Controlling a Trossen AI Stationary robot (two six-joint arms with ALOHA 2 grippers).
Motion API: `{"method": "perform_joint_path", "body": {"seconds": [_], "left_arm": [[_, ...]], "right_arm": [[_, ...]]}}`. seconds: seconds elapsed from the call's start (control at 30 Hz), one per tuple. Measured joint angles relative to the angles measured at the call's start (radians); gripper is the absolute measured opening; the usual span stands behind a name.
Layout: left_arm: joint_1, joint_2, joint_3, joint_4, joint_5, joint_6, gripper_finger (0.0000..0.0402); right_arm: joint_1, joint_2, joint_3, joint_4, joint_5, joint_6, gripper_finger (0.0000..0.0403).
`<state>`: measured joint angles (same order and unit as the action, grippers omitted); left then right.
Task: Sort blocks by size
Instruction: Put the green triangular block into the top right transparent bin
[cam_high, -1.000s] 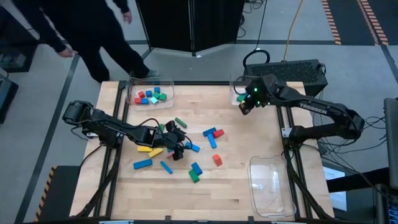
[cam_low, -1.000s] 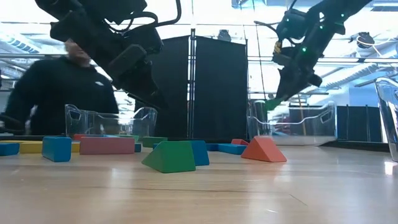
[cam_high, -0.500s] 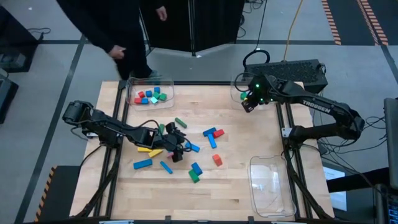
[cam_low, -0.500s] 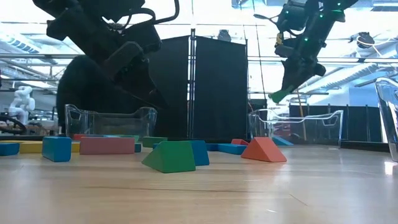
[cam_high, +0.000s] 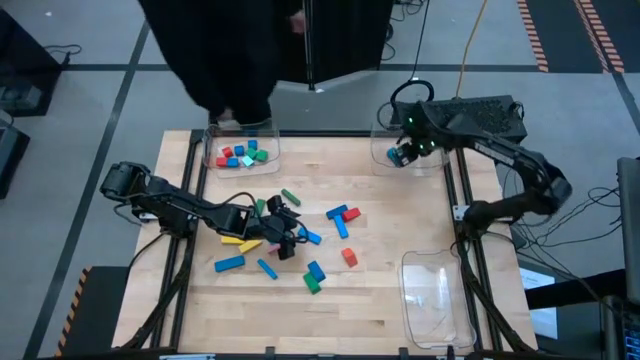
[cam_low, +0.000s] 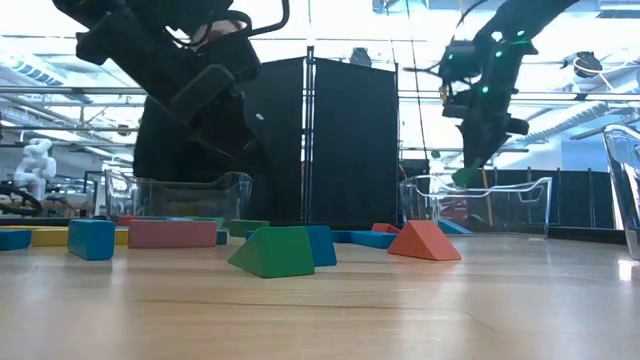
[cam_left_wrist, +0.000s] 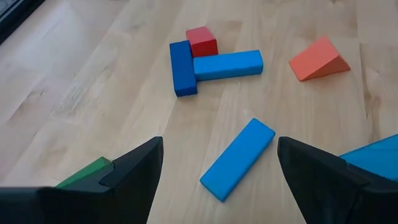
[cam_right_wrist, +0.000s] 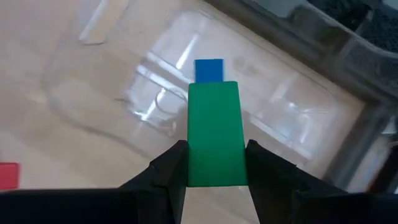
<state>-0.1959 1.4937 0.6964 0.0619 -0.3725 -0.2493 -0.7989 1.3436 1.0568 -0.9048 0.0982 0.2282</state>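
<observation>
A: Where is the right pincer (cam_right_wrist: 214, 171)?

B: At about one o'clock on the tabletop (cam_high: 380, 290), held above a clear tray (cam_right_wrist: 124, 81). Its fingers are clamped on a green bar (cam_right_wrist: 214, 134), one on each long side. Directly beyond the bar's far end, a small blue block (cam_right_wrist: 209, 70) lies on the tray's floor.

A: And the left pincer (cam_left_wrist: 214, 168)?

B: Near the middle, low over the loose blocks, spread wide with nothing between its fingers. A light blue bar (cam_left_wrist: 238, 159) lies on the wood in the gap. Farther on, a dark blue bar (cam_left_wrist: 182, 68), a red cube (cam_left_wrist: 202, 41) and another light blue bar (cam_left_wrist: 227, 64) touch one another, with an orange wedge (cam_left_wrist: 318, 58) at their three o'clock, apart.

A: The remaining blocks?

B: A cluster of red, green, blue and teal pieces (cam_high: 241, 154) sits in the tray at eleven o'clock. A yellow bar (cam_high: 241, 243), blue bars and a green wedge (cam_high: 313, 284) are scattered around the centre. A third tray (cam_high: 435, 298) stands at five o'clock.

A: Anyone nearby?

B: A person in dark clothes (cam_high: 225, 50) stands at the eleven o'clock edge.
</observation>
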Motion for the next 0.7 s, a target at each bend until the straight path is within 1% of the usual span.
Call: {"method": "perform_joint_path", "body": {"seconds": [0.2, 0.33, 0.47, 0.7], "left_arm": [[0.0, 0.0, 0.0, 0.001, 0.0, 0.001, 0.0317], [0.0, 0.0, 0.0, -0.001, 0.0, 0.008, 0.0317], [-0.001, 0.0, 0.0, -0.003, 0.0, 0.02, 0.0317], [-0.001, 0.0, 0.0, -0.005, 0.0, 0.021, 0.0317]], "right_arm": [[-0.038, 0.158, 0.175, -0.106, 0.0, -0.051, 0.0135], [-0.056, 0.262, 0.267, -0.225, 0.0, -0.074, 0.0135], [-0.078, 0.346, 0.299, -0.306, 0.0, -0.093, 0.0135], [-0.123, 0.436, 0.3, -0.352, 0.0, -0.149, 0.0135]]}}
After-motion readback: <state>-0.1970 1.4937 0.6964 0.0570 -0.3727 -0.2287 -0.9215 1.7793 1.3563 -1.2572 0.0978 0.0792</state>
